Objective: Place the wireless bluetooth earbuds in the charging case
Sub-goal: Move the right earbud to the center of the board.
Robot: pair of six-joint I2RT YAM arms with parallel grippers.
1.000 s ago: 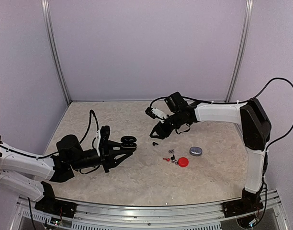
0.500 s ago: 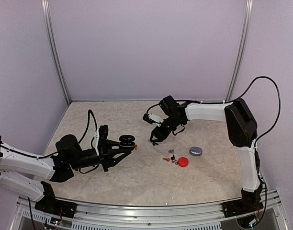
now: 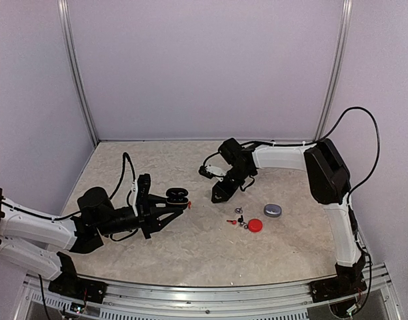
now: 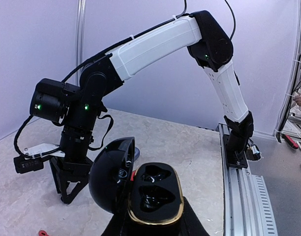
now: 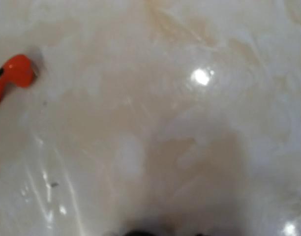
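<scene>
Marbled and glossy, the table was the biggest thing in view, with the right arm stretched across its far half and the left arm lying low along the near left. Next in size came the cases. A black case, lid thrown open, sat in the left gripper, which was clenched on its lower body. A grey case and a red case lay on the table to the right, near each other but apart. Smallest were the buds, most in a loose cluster just left of the red case, while a lone red bud lay on bare table at the left edge of the right wrist view. None showed for certain in the black case (its two wells were dark and shiny, so I could not tell whether they were filled). Such buds would likely be very light, hard and slick, apt to skitter if nudged. I would pinch one across its rounded head, fingertips low to the table, leaving the stem free to drop into a well. The right arm was bent at the elbow, wrist turned steeply down, the right gripper nosing the table between the black case and the cluster. Whether its close-drawn jaws gripped anything I could not tell. The left arm held its case with the wells upward.
</scene>
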